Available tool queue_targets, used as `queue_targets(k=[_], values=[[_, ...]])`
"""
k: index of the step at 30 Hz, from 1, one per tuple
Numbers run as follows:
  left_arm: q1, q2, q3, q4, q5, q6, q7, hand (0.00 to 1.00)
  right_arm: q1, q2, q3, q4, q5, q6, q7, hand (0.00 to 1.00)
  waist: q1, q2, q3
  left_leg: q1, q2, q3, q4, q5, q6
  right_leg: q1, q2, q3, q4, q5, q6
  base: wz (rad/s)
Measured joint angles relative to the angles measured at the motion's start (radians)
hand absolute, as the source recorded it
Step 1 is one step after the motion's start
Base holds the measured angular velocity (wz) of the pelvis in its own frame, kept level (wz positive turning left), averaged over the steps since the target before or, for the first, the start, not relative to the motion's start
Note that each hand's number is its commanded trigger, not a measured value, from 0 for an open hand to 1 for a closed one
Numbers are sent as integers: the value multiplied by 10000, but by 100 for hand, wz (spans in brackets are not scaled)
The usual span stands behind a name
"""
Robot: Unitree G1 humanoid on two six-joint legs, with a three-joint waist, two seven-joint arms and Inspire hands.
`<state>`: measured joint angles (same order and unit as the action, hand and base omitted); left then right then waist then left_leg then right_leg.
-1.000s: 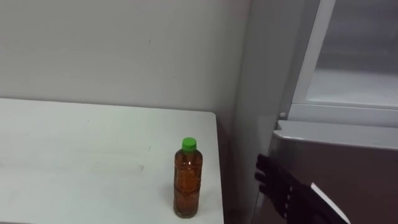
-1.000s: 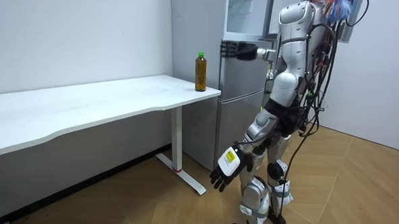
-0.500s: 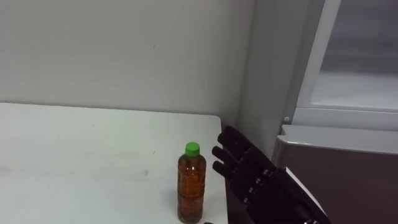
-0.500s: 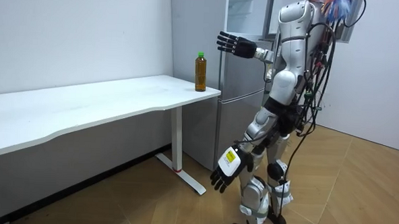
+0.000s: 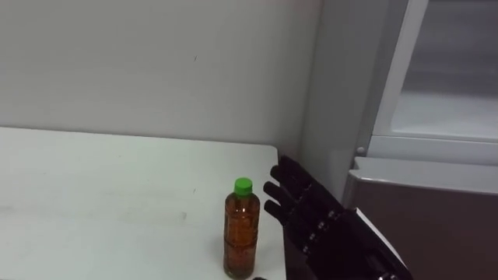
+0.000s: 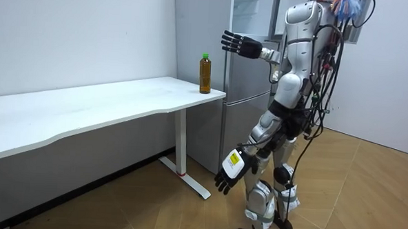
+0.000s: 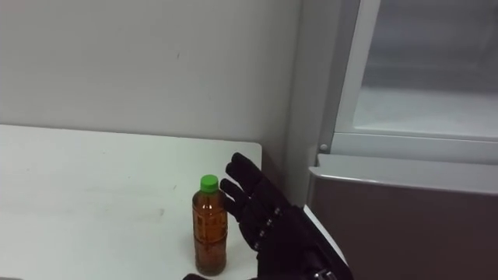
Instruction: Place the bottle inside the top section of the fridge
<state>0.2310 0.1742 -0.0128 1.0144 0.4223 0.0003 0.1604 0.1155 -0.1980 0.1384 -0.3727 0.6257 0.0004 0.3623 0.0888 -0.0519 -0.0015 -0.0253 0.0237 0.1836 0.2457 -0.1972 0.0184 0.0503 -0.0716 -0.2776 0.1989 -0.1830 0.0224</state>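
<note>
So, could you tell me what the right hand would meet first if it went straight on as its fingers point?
Probably the wall behind the table. The right hand sits higher than the bottle, so it likely clears the cap, though depth is unclear.

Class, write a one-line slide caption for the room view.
Robot beside the grey fridge, open right hand raised near the green-capped amber plastic bottle on the white table, left hand hanging open.

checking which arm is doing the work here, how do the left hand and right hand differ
The right hand is raised beside the bottle, apart from it; the left hand hangs low by the thigh. The right hand's fingers reach forward; the left hand's point down. Both are open and hold nothing.
</note>
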Motion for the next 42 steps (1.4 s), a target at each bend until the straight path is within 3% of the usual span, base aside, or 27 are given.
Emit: queue_targets(k=[6,13,22,30,36,42], values=[[8,-1,10,186,16,-48,0,0,-529,5,-51,-14,-419,-246,-237,0,9,-49,-14,-2,-13,-5,-68,1,-1,38,10,-11,-106,7,3,0],[13,3,8,309,15,-48,-4,0,-577,-1,-53,-15,-512,-258,-679,0,-25,-76,-21,-142,-40,-205,-58,1,-6,73,-7,-276,-128,7,4,10],[50,1,82,303,26,-14,-192,0,-615,-69,-44,-14,-1290,-315,-1469,0,67,-118,-19,-161,-35,-220,-59,4,-9,67,-8,-294,-111,7,3,1],[10,-2,88,184,124,4,-357,0,-1629,-55,-20,-7,-1669,-372,-2221,0,374,-114,-12,-163,-41,-372,21,0,-8,181,-16,-493,-114,12,4,6],[55,-40,87,160,137,50,-360,0,-1830,-63,1,133,-1655,-456,-2805,0,649,-69,18,-181,-51,-552,40,11,-23,212,-12,-570,-110,12,4,4],[281,-15,66,-165,140,57,-358,0,-2230,-66,49,881,-1646,-555,-3407,0,580,-46,42,-351,-106,-811,124,23,-30,190,-30,-824,-127,12,4,12]])
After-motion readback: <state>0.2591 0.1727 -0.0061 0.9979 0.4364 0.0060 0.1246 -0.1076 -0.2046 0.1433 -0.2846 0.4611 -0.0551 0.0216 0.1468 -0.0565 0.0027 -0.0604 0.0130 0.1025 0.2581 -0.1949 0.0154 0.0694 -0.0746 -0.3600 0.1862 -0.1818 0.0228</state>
